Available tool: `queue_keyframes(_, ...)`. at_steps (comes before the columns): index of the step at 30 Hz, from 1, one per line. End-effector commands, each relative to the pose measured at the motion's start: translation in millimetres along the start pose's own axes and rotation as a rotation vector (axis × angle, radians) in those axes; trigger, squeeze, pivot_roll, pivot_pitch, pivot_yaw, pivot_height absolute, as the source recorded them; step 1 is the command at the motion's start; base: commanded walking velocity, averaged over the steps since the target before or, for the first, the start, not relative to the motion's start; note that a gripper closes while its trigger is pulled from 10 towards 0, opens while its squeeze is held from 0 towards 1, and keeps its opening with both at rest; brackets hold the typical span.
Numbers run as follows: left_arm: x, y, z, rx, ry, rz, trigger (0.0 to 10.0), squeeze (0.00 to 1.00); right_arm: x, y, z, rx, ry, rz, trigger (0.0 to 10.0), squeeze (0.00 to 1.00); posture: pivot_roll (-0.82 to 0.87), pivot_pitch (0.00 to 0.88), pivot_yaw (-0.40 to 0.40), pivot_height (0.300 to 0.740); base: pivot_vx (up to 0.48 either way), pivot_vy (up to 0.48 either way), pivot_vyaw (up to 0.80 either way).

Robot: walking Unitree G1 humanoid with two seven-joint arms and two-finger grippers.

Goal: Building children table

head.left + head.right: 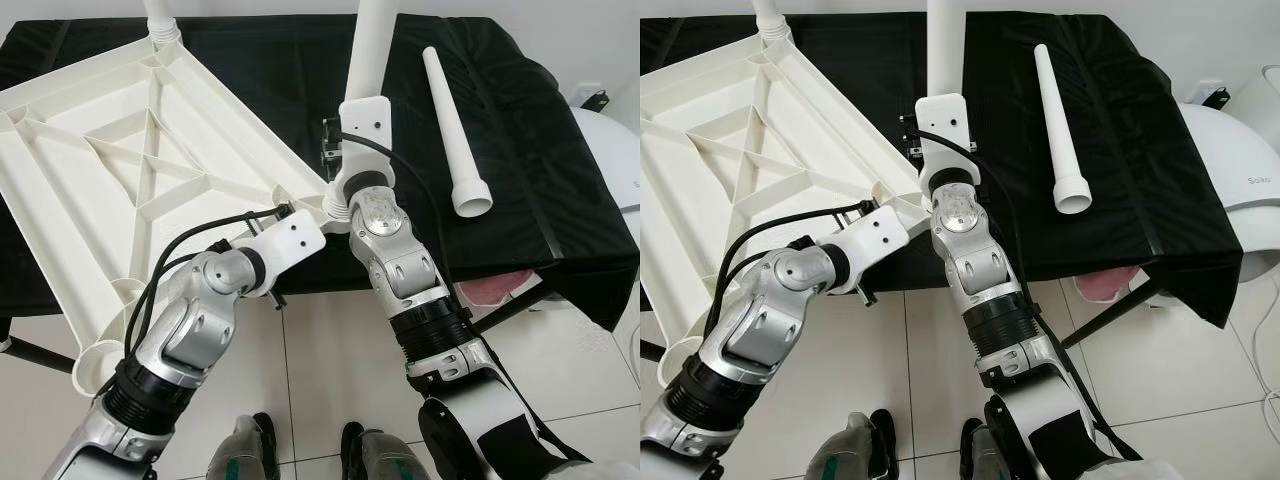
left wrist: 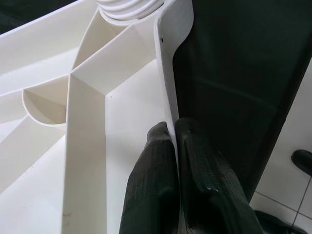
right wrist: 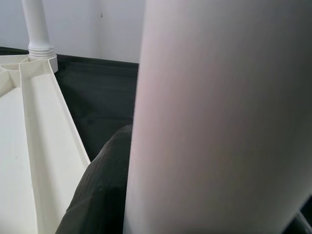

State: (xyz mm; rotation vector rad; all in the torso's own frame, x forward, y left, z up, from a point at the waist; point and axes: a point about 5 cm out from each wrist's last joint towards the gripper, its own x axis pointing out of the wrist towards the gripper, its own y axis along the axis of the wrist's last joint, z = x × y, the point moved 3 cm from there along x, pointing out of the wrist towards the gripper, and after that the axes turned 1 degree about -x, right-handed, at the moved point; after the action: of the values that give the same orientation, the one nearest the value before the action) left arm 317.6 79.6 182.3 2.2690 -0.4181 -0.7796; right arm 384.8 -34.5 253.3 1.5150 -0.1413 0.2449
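The white ribbed tabletop (image 1: 130, 180) is lying upside down across the left half of the frame, on the black-draped counter (image 1: 520, 180). The left arm is bending at the elbow and reaching forward; the left end effector (image 2: 175, 141) is pinching the tabletop's rim wall between narrowly set fingers. The right arm is extending upward at centre; the right end effector (image 3: 105, 195) is gripping an upright white leg (image 1: 372, 50). A loose leg (image 1: 455, 130) is lying at upper right.
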Motion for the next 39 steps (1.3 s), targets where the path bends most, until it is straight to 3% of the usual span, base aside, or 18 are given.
queue_keyframes(1, 3.9, -7, 4.8, 0.001, 0.041, -0.033, 10.0, 0.0, -8.5, -59, 35.5, -0.064, -0.134, -0.209, 10.0, 0.0, -0.07, 0.216, -0.033, 0.74, 0.0, 0.0, 0.0)
queue_keyframes(18, 9.5, 6, 2.8, -0.053, 0.064, -0.008, 10.0, 0.0, -1.6, -59, 58.4, -0.071, -0.22, -0.211, 10.0, 0.0, -0.07, 0.223, -0.027, 0.74, 0.0, 0.0, 0.0)
queue_keyframes(39, 17.1, 17, 3.7, -0.12, 0.082, 0.0, 10.0, 0.0, 6.0, -56, 67.6, -0.09, -0.284, -0.183, 10.0, 0.0, -0.07, 0.231, -0.022, 0.74, 0.0, 0.0, 0.0)
